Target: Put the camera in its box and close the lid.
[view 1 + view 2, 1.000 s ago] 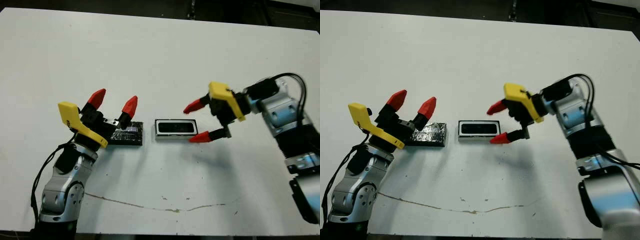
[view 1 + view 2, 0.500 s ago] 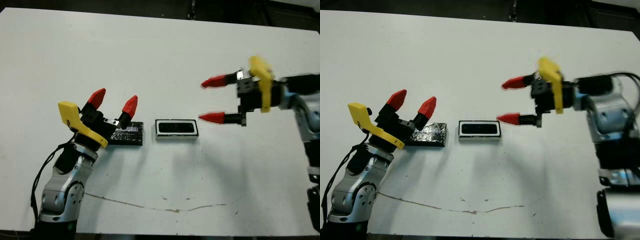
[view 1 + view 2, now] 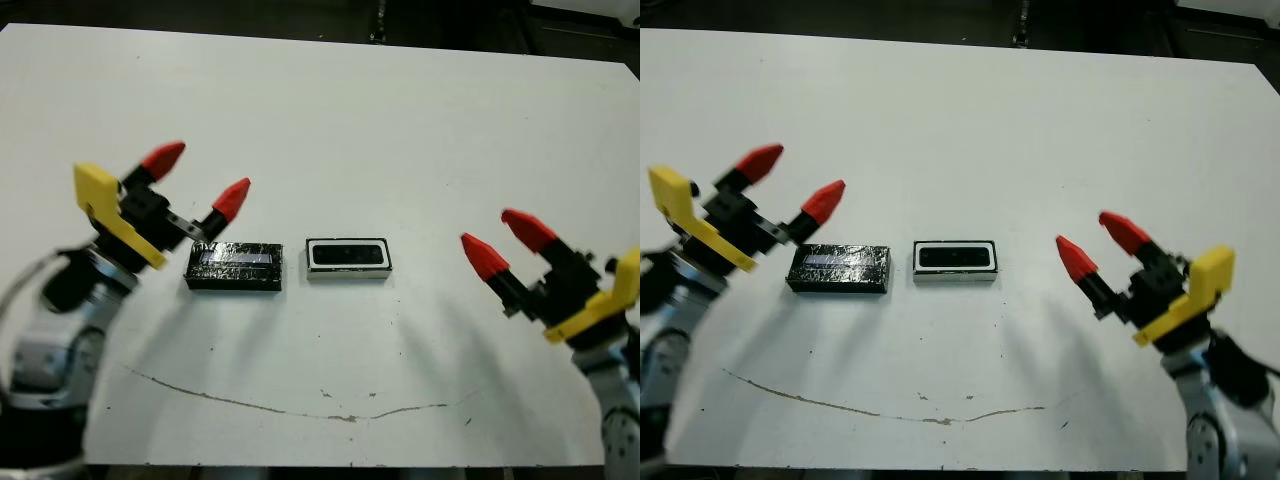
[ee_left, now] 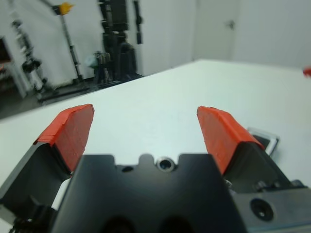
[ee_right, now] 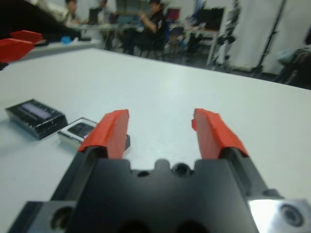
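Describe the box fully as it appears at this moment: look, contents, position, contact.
The box is a small shallow rectangular tray with a shiny silvery rim, lying flat and uncovered near the table's middle. Its inside shows dark, the camera seemingly in it. The lid lies apart on its left. Neither pincer touches it.

**Both grippers open, raised off the table**

Left gripper (image 3: 197, 178) at the left side, red-tipped fingers (image 3: 231, 199) spread and pointing up and toward the right, yellow bracket behind, silver forearm bent below at the left edge. Right gripper (image 3: 505, 243) at the right side, fingers (image 3: 484, 256) parted, aimed up and leftward, apparently lifted clear of the surface. Nothing gripped between either pair. Palms empty in both wrist views.
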Controlling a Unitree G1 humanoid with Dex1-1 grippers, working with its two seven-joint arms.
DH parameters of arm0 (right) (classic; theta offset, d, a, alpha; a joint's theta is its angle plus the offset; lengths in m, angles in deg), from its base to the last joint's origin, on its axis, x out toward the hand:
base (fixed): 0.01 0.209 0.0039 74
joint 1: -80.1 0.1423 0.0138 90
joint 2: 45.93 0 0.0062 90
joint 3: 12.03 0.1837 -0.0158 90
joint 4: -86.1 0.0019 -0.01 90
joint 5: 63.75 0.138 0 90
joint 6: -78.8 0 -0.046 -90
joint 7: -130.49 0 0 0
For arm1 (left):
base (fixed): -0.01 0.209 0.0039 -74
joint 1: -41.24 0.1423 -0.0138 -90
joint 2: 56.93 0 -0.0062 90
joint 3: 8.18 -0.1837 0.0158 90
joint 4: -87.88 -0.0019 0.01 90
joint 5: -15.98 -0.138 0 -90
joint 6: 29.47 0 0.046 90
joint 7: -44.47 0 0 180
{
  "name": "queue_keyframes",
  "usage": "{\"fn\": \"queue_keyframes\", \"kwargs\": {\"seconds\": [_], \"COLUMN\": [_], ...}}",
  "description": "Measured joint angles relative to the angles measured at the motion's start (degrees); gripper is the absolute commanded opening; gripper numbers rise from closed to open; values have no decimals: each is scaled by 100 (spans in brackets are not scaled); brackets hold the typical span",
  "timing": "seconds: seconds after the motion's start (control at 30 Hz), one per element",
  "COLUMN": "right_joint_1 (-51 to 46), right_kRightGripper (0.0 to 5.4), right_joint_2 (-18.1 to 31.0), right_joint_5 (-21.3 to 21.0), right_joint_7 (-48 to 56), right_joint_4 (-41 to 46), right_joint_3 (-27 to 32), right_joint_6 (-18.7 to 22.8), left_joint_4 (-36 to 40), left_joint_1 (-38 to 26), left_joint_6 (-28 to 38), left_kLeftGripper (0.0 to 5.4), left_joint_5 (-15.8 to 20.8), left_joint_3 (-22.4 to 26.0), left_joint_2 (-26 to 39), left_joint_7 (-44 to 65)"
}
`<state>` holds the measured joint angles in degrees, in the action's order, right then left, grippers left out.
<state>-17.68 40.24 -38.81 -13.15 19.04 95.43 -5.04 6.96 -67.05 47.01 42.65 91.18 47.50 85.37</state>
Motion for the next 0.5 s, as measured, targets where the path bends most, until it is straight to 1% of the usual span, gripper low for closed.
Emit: {"fn": "queue_keyframes", "kwargs": {"seconds": [0.1, 0.17, 0.23, 0.3, 0.37, 0.5], "right_joint_1": [32, 79, 137, 199, 261, 307], "right_kRightGripper": [236, 207, 174, 146, 119, 59], "right_joint_2": [-39, -39, -37, -34, -33, -24], "right_joint_5": [2, 9, 11, 13, 26, 130], "right_joint_7": [-185, -261, -331, -406, -462, -476], "right_joint_4": [-57, -117, -148, -158, -166, -238], "right_joint_3": [-35, -74, -116, -154, -190, -214], "right_joint_6": [-200, -229, -233, -235, -234, -238], "left_joint_4": [-290, -492, -747, -1082, -1588, -2563], "left_joint_1": [-530, -922, -1344, -1722, -2076, -2524], "left_joint_6": [-122, -212, -193, -34, 189, 256], "left_kLeftGripper": [540, 540, 540, 540, 540, 540], "left_joint_5": [-6, -19, -142, -283, -372, -366], "left_joint_3": [-81, -244, -478, -701, -953, -1410], "left_joint_2": [614, 955, 1222, 1351, 1366, 1264], "left_joint_7": [735, 1283, 1807, 2295, 2923, 4283]}}
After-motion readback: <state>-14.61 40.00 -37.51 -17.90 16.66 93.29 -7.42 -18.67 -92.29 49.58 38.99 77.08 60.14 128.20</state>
